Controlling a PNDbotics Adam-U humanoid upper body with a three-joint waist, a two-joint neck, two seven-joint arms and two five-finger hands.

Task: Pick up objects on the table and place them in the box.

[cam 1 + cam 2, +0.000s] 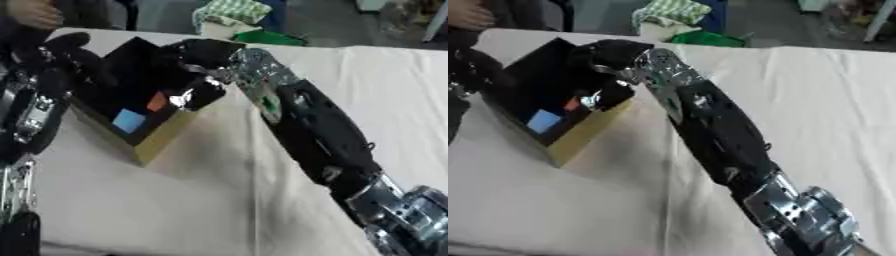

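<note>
An open box [156, 143] with tan walls and a black inside stands on the table's left half. Inside it lie a blue block [129, 120] and a small orange piece [157, 101]. My right arm stretches from the lower right across the table, and its black right hand [206, 51] hovers over the box's right rim, reaching down inside. A shiny silver thing [185, 98] shows just under that hand at the rim; I cannot make out what it is. My left hand [63, 44] is at the box's far left corner, its forearm running down the left edge.
A white cloth [385, 85] covers the table, with wide bare stretches to the right of the arm and in front of the box. Beyond the far edge lie a green checked cloth [232, 10] and a green object [267, 37].
</note>
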